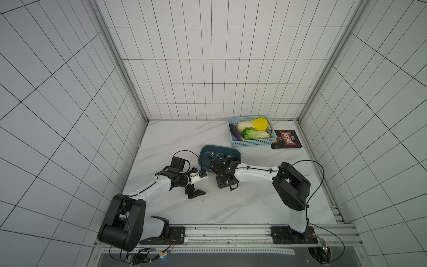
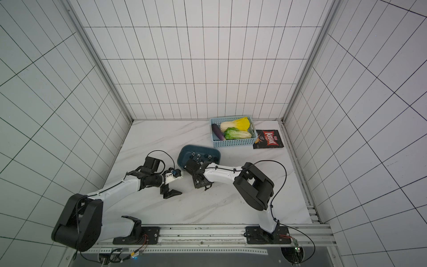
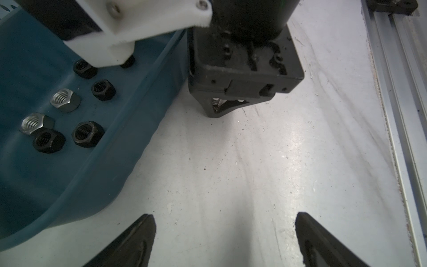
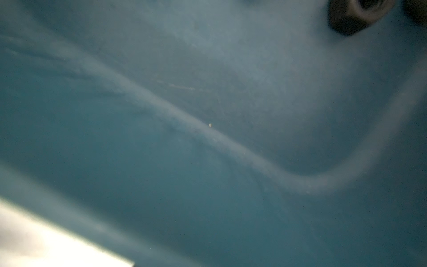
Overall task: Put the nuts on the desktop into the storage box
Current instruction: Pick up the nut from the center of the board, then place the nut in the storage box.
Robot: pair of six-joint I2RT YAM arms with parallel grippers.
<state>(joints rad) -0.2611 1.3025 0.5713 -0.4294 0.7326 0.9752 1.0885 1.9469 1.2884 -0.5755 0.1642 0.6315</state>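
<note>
nuts (image 3: 65,100) in storage box (image 3: 111,175), right gripper (image 3: 216,110) seemingly at edge

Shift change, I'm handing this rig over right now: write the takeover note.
Left gripper: open, empty, over the desktop beside the storage box.
Right gripper: tip at the box's wall; jaws unclear.
Done: at least six nuts lie in the box.
Left: no nut shows on the desktop; check under the arms.
</note>
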